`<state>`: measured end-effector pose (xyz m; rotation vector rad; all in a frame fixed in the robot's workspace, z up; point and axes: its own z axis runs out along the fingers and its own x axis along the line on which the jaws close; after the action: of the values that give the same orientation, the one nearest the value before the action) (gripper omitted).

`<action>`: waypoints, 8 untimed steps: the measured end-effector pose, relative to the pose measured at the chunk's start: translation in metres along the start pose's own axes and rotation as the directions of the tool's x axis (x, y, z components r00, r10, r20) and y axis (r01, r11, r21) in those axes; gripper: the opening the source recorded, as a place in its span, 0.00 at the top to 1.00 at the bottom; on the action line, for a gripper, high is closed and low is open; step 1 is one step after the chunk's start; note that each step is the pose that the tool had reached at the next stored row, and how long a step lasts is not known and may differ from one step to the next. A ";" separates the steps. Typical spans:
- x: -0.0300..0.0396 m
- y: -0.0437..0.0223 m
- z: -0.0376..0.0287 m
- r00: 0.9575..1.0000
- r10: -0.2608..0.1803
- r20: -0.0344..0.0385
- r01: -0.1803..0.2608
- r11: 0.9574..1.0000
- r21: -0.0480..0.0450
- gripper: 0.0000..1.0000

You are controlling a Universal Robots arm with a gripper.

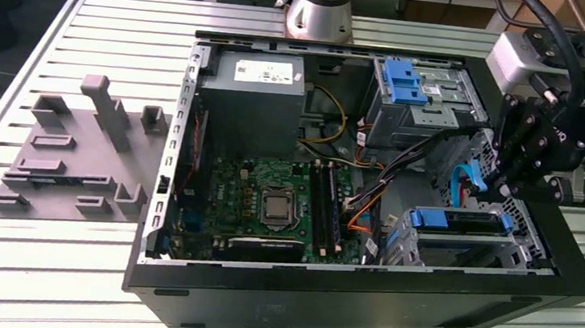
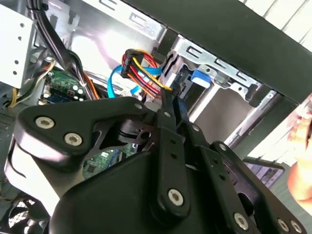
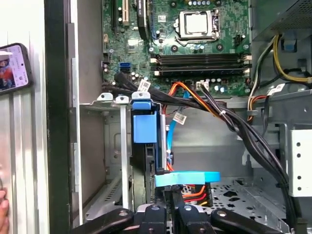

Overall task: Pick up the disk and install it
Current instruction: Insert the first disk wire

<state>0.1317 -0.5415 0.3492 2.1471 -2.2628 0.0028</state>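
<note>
The gripper hangs inside the open computer case, fingers pressed together. Just beyond, the disk, blue-railed and mostly hidden edge-on, sits in its metal bay. Bundled cables cross nearby; farther lies the green motherboard.
</note>
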 end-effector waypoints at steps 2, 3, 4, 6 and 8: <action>0.0027 -0.0001 0.0008 1.000 0.000 0.011 0.000 1.000 -0.001 0.84; 0.0053 -0.0003 0.0011 1.000 0.000 0.012 0.000 1.000 -0.001 0.84; 0.0081 -0.0004 0.0013 1.000 0.000 0.012 0.000 1.000 -0.001 0.84; 0.0121 -0.0006 0.0022 1.000 0.000 0.012 0.000 1.000 -0.001 0.84; 0.0138 -0.0007 0.0036 1.000 0.000 0.013 0.000 1.000 -0.001 0.84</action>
<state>0.1316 -0.5554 0.3459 2.1528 -2.2687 -0.0123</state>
